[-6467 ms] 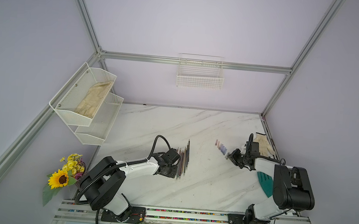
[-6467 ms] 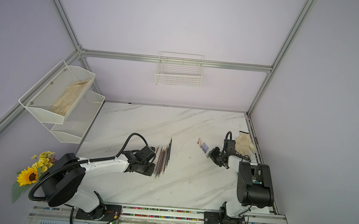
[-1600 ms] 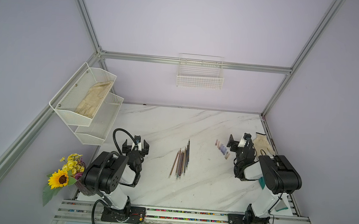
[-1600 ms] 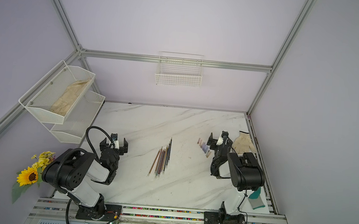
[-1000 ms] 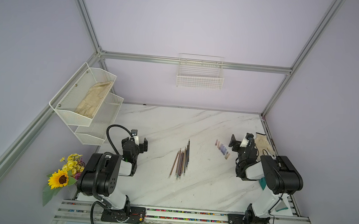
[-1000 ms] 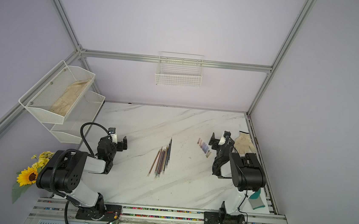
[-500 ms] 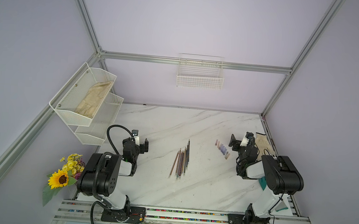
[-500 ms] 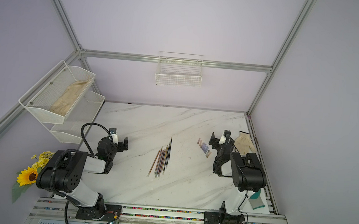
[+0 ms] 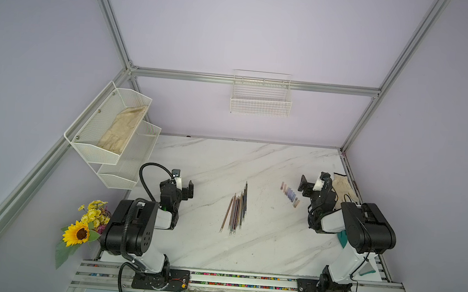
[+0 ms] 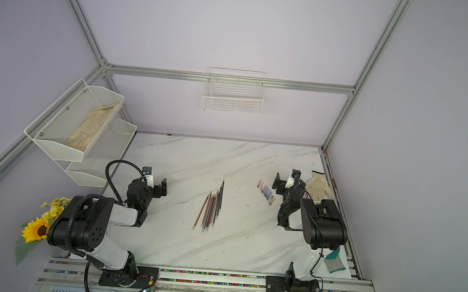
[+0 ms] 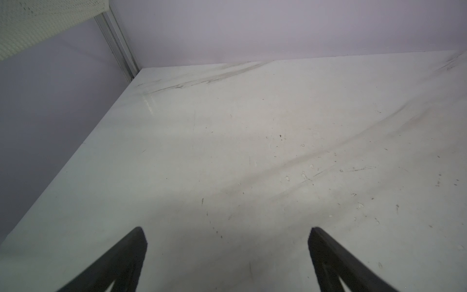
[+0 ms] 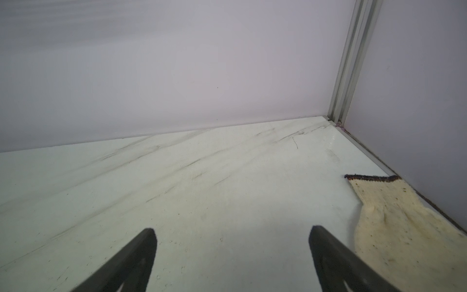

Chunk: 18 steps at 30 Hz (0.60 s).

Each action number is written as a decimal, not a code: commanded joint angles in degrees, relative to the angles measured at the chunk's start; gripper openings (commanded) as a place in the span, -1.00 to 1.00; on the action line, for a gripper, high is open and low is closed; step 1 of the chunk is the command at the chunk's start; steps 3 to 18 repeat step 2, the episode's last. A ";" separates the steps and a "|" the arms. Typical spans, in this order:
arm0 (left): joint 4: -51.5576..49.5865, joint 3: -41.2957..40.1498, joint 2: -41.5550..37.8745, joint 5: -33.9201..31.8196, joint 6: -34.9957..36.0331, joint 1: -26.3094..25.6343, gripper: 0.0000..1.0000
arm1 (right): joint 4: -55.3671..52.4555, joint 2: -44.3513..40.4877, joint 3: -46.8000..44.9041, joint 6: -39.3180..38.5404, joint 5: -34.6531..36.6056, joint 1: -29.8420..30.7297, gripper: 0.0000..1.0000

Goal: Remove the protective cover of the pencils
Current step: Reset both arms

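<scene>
Several thin pencils (image 9: 236,207) (image 10: 212,205) lie side by side at the middle of the marble table, with bare dark tips pointing to the back. A row of small pale purple and tan caps (image 9: 290,194) (image 10: 266,193), the protective covers, lies apart to their right. My left gripper (image 9: 184,188) (image 10: 159,188) (image 11: 226,231) is open and empty, far left of the pencils. My right gripper (image 9: 313,184) (image 10: 286,183) (image 12: 231,231) is open and empty, just right of the caps. Neither wrist view shows pencils or caps.
A cream work glove (image 9: 343,186) (image 12: 394,227) lies at the table's right edge beside the right gripper. A teal object (image 10: 334,261) sits behind the right arm's base. A white mesh shelf (image 9: 112,139) hangs on the left wall, a wire basket (image 9: 261,97) on the back wall.
Both arms have drawn back: the left from the pencils to the table's left side, the right slightly away from the caps. Over the last half second nothing moves.
</scene>
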 commanded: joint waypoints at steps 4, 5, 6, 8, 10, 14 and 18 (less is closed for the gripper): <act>2.17 1.87 -1.07 -0.18 -0.91 0.39 1.00 | 1.21 -0.45 0.27 -0.25 0.15 0.06 0.94; 2.17 1.87 -1.07 -0.18 -0.91 0.39 1.00 | 1.21 -0.45 0.27 -0.25 0.15 0.06 0.94; 2.17 1.87 -1.07 -0.18 -0.91 0.39 1.00 | 1.21 -0.45 0.27 -0.25 0.15 0.06 0.94; 2.17 1.87 -1.07 -0.18 -0.91 0.39 1.00 | 1.21 -0.45 0.27 -0.25 0.15 0.06 0.94; 2.17 1.87 -1.07 -0.18 -0.91 0.39 1.00 | 1.21 -0.45 0.27 -0.25 0.15 0.06 0.94; 2.17 1.87 -1.07 -0.18 -0.91 0.39 1.00 | 1.21 -0.45 0.27 -0.25 0.15 0.06 0.94; 2.17 1.87 -1.07 -0.18 -0.91 0.39 1.00 | 1.21 -0.45 0.27 -0.25 0.15 0.06 0.94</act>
